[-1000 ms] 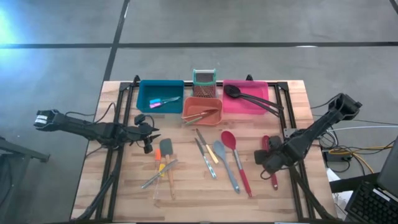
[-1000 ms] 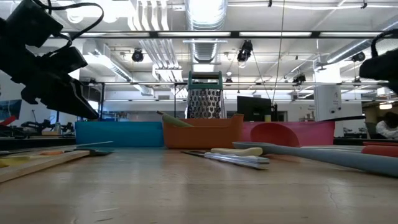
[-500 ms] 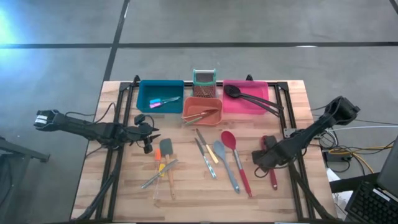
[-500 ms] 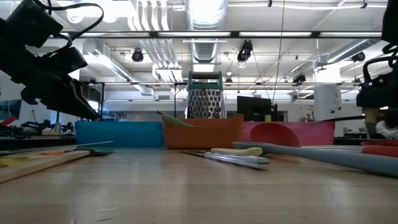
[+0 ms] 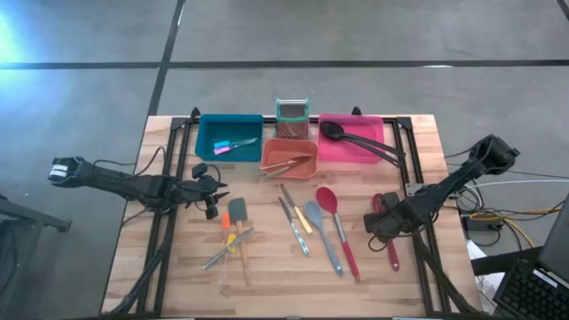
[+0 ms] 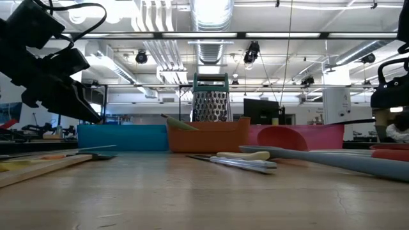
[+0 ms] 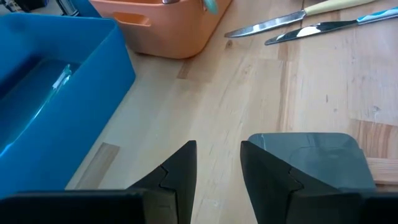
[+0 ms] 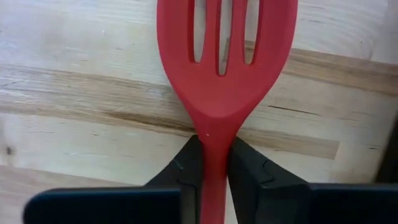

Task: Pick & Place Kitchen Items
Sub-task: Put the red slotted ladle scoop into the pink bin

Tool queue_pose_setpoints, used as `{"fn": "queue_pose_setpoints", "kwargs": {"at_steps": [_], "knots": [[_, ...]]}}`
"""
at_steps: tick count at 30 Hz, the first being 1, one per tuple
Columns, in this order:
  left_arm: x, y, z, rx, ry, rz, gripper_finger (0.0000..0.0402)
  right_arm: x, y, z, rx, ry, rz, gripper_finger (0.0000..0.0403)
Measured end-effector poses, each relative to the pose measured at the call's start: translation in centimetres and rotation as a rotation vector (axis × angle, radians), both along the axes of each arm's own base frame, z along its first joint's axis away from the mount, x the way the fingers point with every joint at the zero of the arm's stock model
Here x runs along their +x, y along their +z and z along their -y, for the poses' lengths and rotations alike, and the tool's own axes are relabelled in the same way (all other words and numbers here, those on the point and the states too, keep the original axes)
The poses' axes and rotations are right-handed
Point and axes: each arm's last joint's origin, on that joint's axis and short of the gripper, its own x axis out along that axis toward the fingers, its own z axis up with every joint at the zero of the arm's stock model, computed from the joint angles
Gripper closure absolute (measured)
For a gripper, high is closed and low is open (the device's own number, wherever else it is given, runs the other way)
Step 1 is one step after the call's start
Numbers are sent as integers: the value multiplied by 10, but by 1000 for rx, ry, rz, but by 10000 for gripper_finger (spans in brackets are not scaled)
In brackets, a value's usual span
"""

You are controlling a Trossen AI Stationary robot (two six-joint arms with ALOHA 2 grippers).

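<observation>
The right hand (image 8: pixel 211 163), at lower right of the tabletop (image 5: pixel 267 276), pinches the red slotted spatula (image 8: pixel 225 68) at its neck; the left hand (image 7: pixel 217 165) hovers half-open, holding nothing.

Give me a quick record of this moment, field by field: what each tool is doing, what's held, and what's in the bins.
Right tool: shut on the red slotted spatula, fingers pinching its neck, low over the table's right side
Left tool: jaws apart, empty, beside the grey spatula
Blue bin: small pink-and-blue tools
Orange bin: a few slim utensils
Pink bin: black spoons, handles overhanging
Loose on table: red spoon, knives, short orange-handled tools
</observation>
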Motion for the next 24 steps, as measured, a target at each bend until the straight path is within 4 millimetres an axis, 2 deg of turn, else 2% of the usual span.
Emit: {"fn": "queue_pose_setpoints", "kwargs": {"at_steps": [5, 11, 14, 18, 20, 24], "knots": [[0, 0, 0, 0, 0, 0, 275, 3, 8, -1, -8, 40, 49, 367], [0, 0, 0, 1, 0, -1, 273, 18, 41, -4, -114, 109, 276, 367], [0, 0, 0, 1, -1, -1, 275, 24, 63, -2, -266, 153, 430, 367], [0, 0, 0, 1, -1, -1, 274, 28, 89, 9, -572, 169, 584, 367], [0, 0, 0, 1, -1, -1, 273, 29, 101, 18, -701, 163, 604, 367], [0, 0, 0, 1, 0, -1, 275, 29, 131, 41, -822, 217, 543, 367]]}}
